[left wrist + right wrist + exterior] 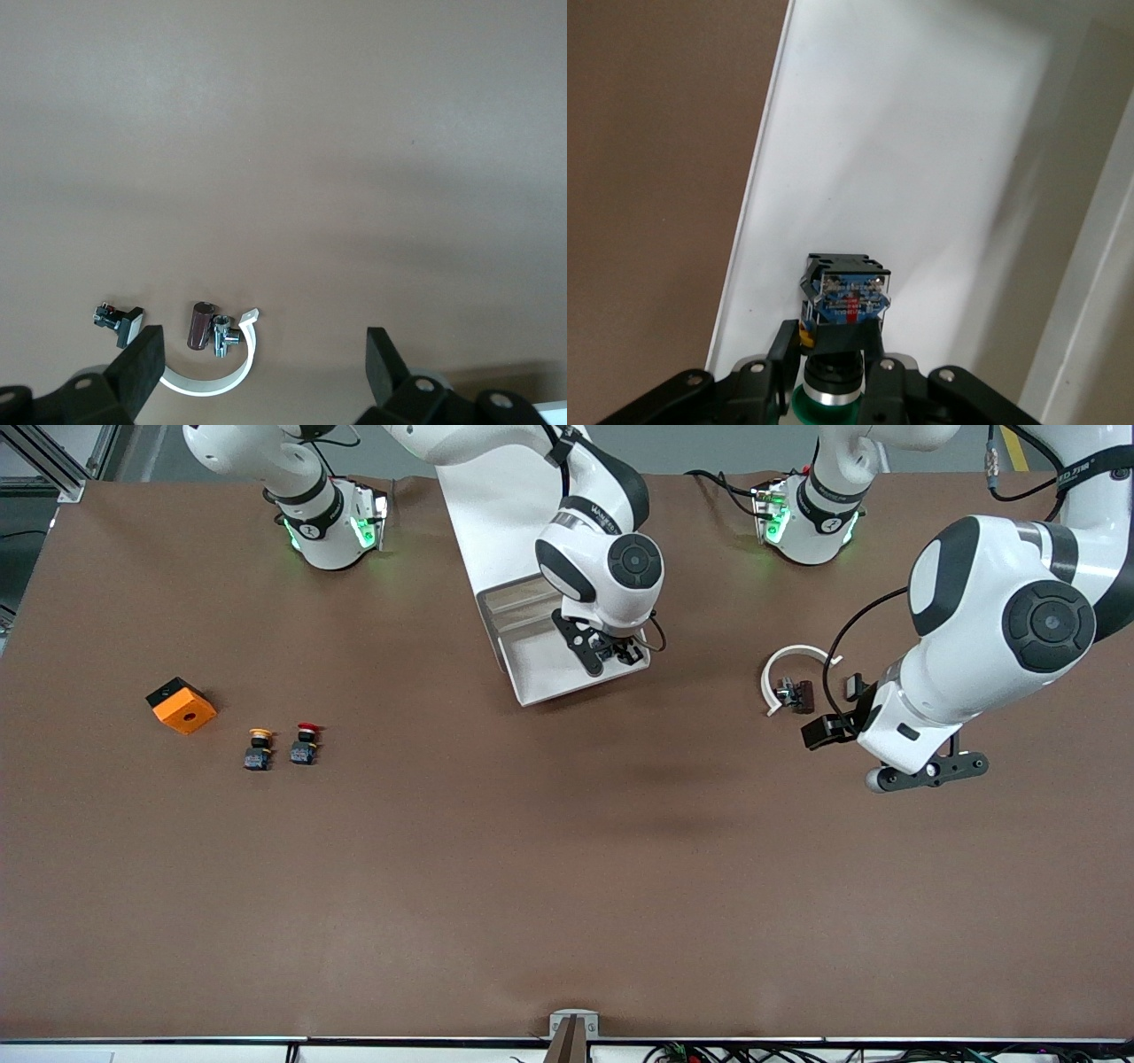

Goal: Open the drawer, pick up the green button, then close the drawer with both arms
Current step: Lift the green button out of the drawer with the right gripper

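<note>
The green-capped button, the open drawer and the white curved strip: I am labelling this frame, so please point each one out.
green-capped button (843, 297): right wrist view, on its black body with the blue end.
open drawer (540, 662): front view, on its bare white floor.
white curved strip (772, 670): front view, on its arc.

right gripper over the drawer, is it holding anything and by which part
The right gripper holds the green-capped button over the open drawer, fingers closed just above its green cap. The left gripper is open and holds nothing.
</note>
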### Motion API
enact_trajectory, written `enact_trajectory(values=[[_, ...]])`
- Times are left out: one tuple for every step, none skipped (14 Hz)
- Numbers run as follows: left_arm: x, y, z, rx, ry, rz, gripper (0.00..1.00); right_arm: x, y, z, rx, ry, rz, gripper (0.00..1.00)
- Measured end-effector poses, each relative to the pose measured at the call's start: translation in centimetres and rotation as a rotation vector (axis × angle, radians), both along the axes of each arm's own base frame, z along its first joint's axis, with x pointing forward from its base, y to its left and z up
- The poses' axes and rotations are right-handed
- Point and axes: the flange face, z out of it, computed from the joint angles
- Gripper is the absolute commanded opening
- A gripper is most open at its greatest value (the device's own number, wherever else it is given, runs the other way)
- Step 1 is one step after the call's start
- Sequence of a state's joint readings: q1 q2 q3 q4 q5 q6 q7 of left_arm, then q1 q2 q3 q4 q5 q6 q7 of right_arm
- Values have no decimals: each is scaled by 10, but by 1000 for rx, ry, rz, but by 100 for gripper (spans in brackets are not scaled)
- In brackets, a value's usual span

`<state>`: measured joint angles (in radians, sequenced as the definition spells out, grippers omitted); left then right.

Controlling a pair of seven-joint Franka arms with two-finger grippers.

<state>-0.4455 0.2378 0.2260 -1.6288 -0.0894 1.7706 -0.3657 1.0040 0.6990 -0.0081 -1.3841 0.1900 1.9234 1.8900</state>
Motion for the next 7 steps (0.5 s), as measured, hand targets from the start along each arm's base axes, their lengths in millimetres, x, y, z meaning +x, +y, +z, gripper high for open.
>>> enact_trajectory(values=[[0, -1, -1, 0, 0, -1, 100, 0, -1, -2, -7, -4, 5, 92], [0, -2, -2, 1, -1, -3, 100, 0, -1, -5, -15, -9, 9, 100], [0, -3, -3, 1, 0, -4, 100, -1, -2, -8, -22, -8, 12, 100], [0, -3, -4, 1, 0, -4, 100, -2, -4, -13, -32, -8, 16, 100], [0, -4, -4, 1, 0, -5, 100, -2, -5, -18, -44, -9, 21, 100], [0, -5, -4, 1, 0, -7, 100, -3, -7, -23, -53, -7, 23, 100], [0, -5, -4, 1, 0, -8, 100, -4, -7, -27, -59, -4, 24, 100]])
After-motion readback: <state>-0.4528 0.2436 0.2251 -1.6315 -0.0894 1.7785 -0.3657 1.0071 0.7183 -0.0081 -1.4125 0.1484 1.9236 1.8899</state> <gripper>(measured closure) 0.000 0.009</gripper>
